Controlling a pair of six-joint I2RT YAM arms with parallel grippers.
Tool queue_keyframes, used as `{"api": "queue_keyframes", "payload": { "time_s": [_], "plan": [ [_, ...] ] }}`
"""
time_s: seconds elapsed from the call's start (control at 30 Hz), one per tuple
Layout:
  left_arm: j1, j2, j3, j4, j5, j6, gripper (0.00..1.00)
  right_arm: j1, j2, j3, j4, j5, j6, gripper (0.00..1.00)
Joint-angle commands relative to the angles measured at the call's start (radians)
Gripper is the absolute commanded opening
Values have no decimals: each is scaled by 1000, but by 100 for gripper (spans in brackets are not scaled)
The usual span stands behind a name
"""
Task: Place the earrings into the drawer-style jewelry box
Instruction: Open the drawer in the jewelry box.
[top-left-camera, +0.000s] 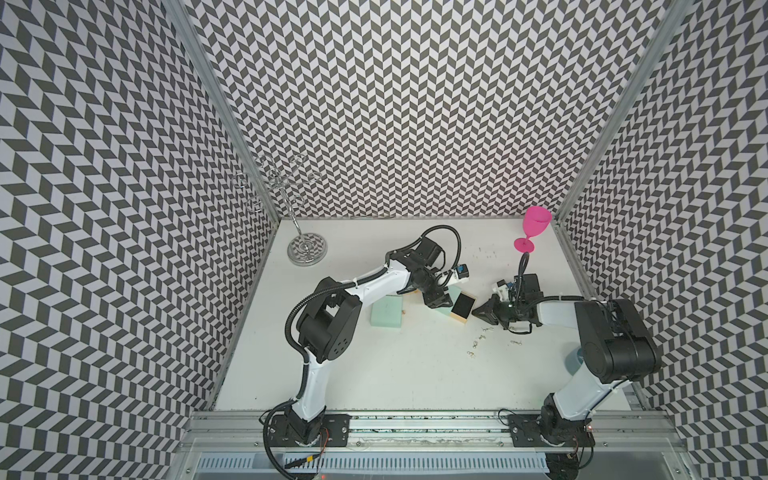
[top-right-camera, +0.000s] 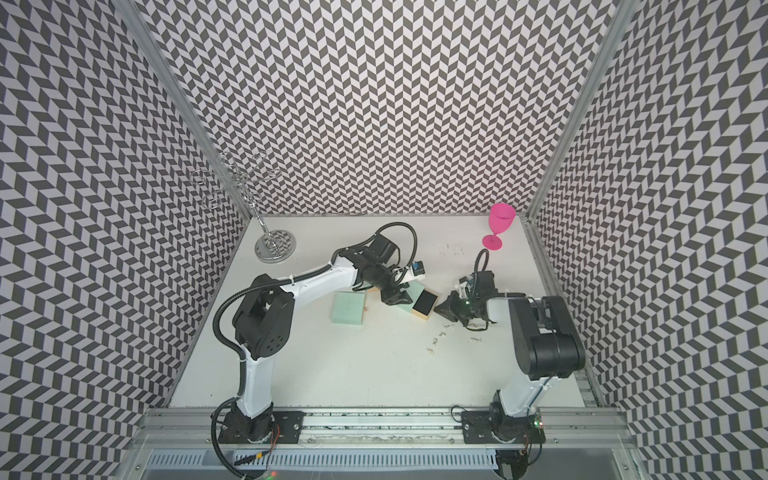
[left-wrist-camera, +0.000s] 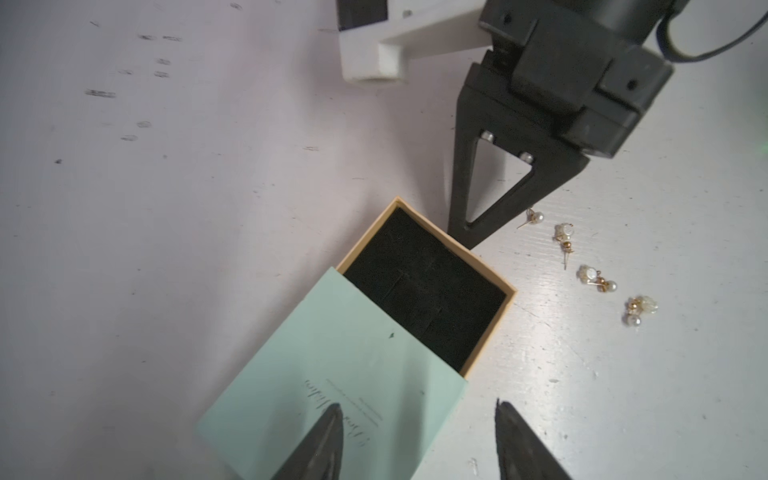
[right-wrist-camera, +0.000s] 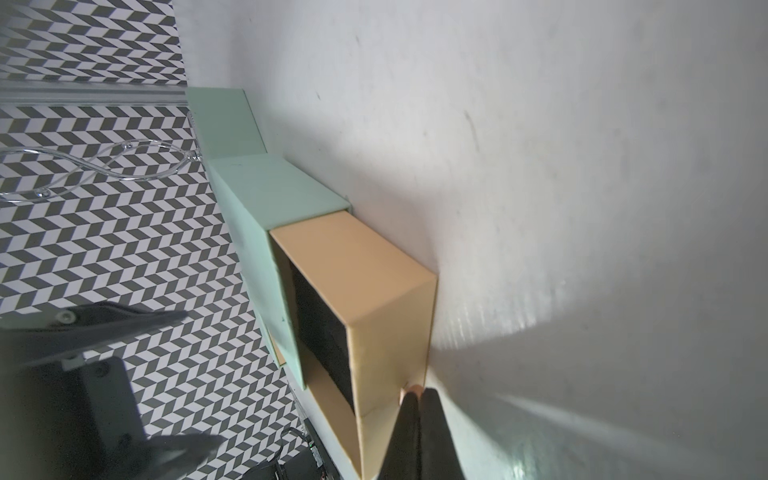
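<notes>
Your left gripper (left-wrist-camera: 417, 409) has its jaws parted and holds nothing. One fingertip hangs over the mint sleeve (left-wrist-camera: 340, 374) of the jewelry box, the other just off its edge. Your right gripper (right-wrist-camera: 417, 397) is pressed closed, tips against the end wall of the half-open drawer (left-wrist-camera: 424, 299). The earrings (left-wrist-camera: 598, 282) lie on the table (left-wrist-camera: 166, 249) just beside the drawer, outside it.

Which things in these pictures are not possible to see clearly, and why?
- earrings: exact count; too small in both top views, right end effector may cover some in the left wrist view.
- drawer: its rear, hidden inside the mint sleeve, left wrist view.
- print on the sleeve: blurred, partly under a left end effector finger.
</notes>
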Motion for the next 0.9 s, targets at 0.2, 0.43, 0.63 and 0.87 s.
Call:
{"api": "queue_keyframes", "payload": {
  "time_s": [0.2,0.43,0.63,0.87],
  "plan": [
    [-54,28,2,134,-129,-72,63,11,-14,45,-31,2,-39,0],
    [-86,60,-1,171,-230,-100,62,14,-15,35,-28,-3,-49,0],
    [-98,73,-12,201,-304,-127,60,14,-15,40,-30,-7,-54,0],
    [-99,89,-12,200,-342,-109,56,15,-7,56,-51,-4,-71,0]
  ]
}}
